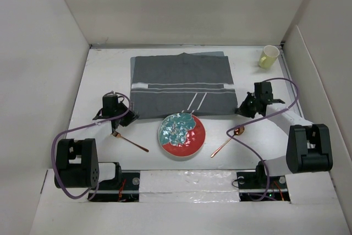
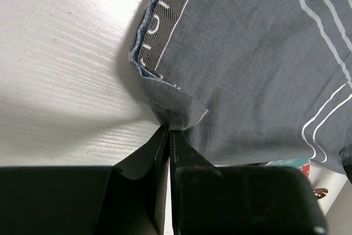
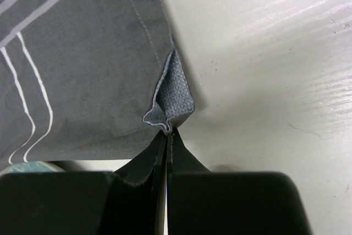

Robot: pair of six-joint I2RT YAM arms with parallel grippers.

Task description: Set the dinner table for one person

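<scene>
A dark grey striped placemat lies on the white dinner table. My left gripper is shut on the placemat's near left corner. My right gripper is shut on its near right corner. A round red and teal plate sits just in front of the placemat, its far rim at the cloth's near edge. A copper fork lies left of the plate. A copper spoon lies right of it. A yellow cup stands at the far right.
White panels wall the table on the left, right and back. The arm bases and purple cables sit at the near edge.
</scene>
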